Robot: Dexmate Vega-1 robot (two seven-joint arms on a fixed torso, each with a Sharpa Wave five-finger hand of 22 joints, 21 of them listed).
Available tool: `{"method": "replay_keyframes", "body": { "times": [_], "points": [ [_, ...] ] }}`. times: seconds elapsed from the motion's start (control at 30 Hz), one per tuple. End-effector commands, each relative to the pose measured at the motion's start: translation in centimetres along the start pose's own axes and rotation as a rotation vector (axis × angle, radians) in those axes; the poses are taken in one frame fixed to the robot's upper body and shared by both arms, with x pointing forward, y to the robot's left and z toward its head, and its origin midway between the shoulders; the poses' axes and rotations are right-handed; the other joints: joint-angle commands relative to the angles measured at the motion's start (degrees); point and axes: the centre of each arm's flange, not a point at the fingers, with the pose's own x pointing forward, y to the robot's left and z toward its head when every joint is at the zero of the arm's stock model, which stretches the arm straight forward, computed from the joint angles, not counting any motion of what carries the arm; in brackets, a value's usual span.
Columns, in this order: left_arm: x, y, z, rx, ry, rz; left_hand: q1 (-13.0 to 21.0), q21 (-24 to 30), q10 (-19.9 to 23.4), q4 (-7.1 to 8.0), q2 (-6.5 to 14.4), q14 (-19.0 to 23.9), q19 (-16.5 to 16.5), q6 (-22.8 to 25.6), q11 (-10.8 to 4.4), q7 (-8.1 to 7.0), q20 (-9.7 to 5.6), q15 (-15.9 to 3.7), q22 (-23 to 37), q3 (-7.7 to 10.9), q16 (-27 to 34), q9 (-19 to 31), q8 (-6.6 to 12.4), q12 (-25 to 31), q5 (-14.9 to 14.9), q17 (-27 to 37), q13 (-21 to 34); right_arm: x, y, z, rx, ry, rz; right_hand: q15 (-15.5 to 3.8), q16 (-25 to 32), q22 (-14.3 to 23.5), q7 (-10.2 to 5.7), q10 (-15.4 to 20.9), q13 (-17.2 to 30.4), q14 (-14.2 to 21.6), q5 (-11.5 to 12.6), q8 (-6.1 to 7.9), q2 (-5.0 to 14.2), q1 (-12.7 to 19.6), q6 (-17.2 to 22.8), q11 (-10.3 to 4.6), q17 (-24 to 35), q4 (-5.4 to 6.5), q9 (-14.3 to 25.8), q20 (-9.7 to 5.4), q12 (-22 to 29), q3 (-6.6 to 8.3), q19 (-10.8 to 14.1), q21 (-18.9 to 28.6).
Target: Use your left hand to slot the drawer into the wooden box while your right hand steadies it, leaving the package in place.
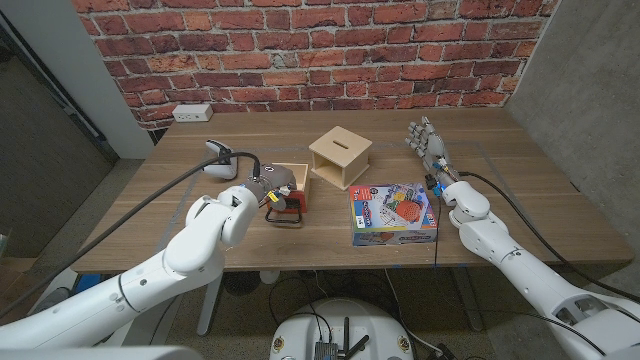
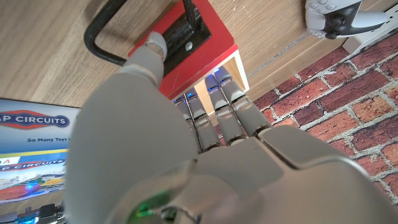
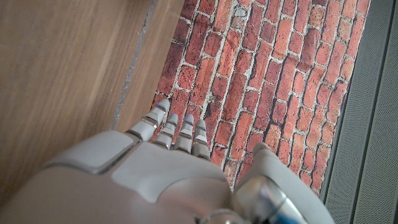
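The light wooden box (image 1: pixel 340 157) with a slot in its top stands mid-table. To its left lies the drawer (image 1: pixel 292 198), wooden with a red front (image 2: pixel 196 37) and a black handle (image 2: pixel 102 43). My left hand (image 1: pixel 266 190) grips the drawer: its thumb presses on the red front beside the handle and its fingers (image 2: pixel 217 109) reach inside. The colourful package (image 1: pixel 393 212) lies flat in front of the box, and its blue edge (image 2: pixel 31 146) shows beside my left hand. My right hand (image 1: pixel 428 145) stands with fingers (image 3: pixel 166 127) stretched out, right of the box and apart from it, holding nothing.
A white power outlet strip (image 1: pixel 190 113) lies at the table's far left, against the brick wall (image 1: pixel 320 50). Bare tabletop (image 1: pixel 500 150) stretches right of my right hand. The table's near edge runs just in front of the package.
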Motion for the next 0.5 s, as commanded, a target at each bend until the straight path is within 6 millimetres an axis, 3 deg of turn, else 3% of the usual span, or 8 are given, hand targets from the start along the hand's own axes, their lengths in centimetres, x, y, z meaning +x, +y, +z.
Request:
{"method": "replay_keyframes", "body": {
  "times": [0.03, 0.33, 0.5],
  "points": [
    [0.15, -0.57, -0.21, -0.014, 0.001, 0.034, 1.22, 0.54, 1.32, -0.03, 0.37, 1.66, 1.61, 1.3, -0.19, -0.47, -8.38, -9.01, 0.09, -0.55, 0.4, -0.01, 0.2, 0.26, 0.38, 0.33, 0.19, 0.21, 0.11, -0.08, 0.003, -0.002, 0.004, -1.89, 0.26, 0.14, 0.02, 0.41, 0.06, 0.33, 0.24, 0.28, 1.8, -0.02, 0.59, -0.41, -0.02, 0.05, 0.17, -0.13, 0.15, 0.49, 0.22, 0.21],
    [0.33, -0.77, -0.44, -0.03, 0.006, 0.032, 2.32, 1.29, 5.54, 0.06, 1.77, 5.2, 4.76, 5.4, 0.31, -0.59, -8.22, -9.42, 0.13, -1.53, 0.62, -0.08, 0.46, 0.64, 0.77, 0.41, 0.25, 0.23, 0.17, -0.09, 0.003, -0.003, 0.002, -1.97, 0.3, 0.14, -0.21, 0.41, 0.06, 0.38, 0.26, 0.33, 1.85, 0.0, 0.84, -0.39, -0.18, 0.08, 0.17, -0.39, 0.15, 0.58, 0.33, 0.25],
    [0.46, -0.82, -0.85, -0.07, 0.02, 0.018, 3.13, 1.7, 8.03, 0.24, 3.32, 7.91, 6.75, 8.34, -0.33, -1.26, -8.11, -9.55, 0.16, -1.68, 0.55, -0.04, 0.53, 0.58, 0.95, 0.39, 0.29, 0.41, 0.17, -0.05, 0.003, -0.005, 0.003, -1.93, 0.31, 0.13, -0.24, 0.45, 0.06, 0.37, 0.26, 0.32, 1.88, 0.02, 0.88, -0.41, -0.27, 0.09, 0.17, -0.37, 0.16, 0.62, 0.33, 0.24]
  ]
}}
